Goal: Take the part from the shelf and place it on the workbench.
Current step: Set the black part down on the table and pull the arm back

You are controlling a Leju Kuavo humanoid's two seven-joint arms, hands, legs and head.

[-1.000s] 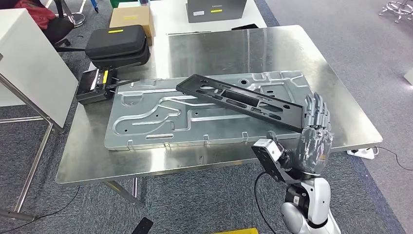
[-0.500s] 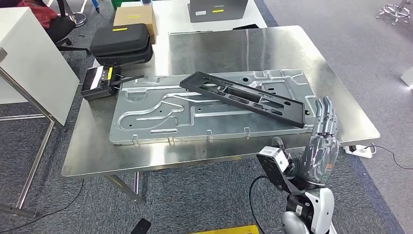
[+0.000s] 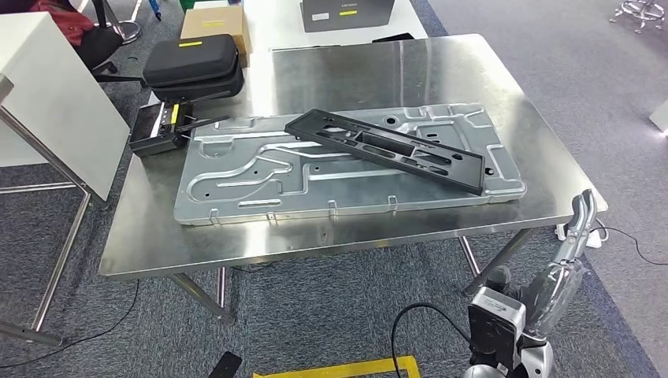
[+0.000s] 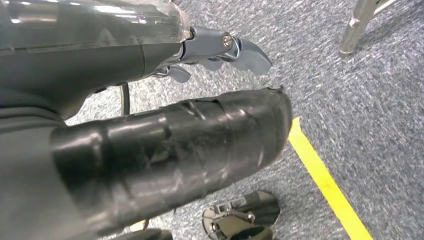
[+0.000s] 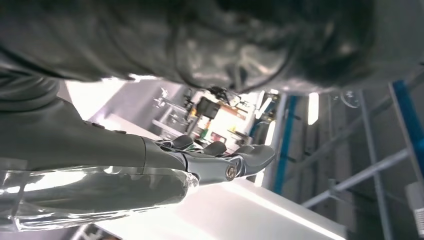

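The long black slotted plastic part [image 3: 387, 150] lies across the grey stamped metal panel [image 3: 236, 185] on the steel workbench [image 3: 354, 67]; my right hand [image 3: 569, 252] hangs empty, fingers straight; placing looks done.

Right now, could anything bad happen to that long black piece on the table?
The black part lies slanted across the bumpy metal panel, not flat on the workbench, so a bump might make it slide. The right hand, with nothing in its fingers, is close to the table's corner and could knock it.
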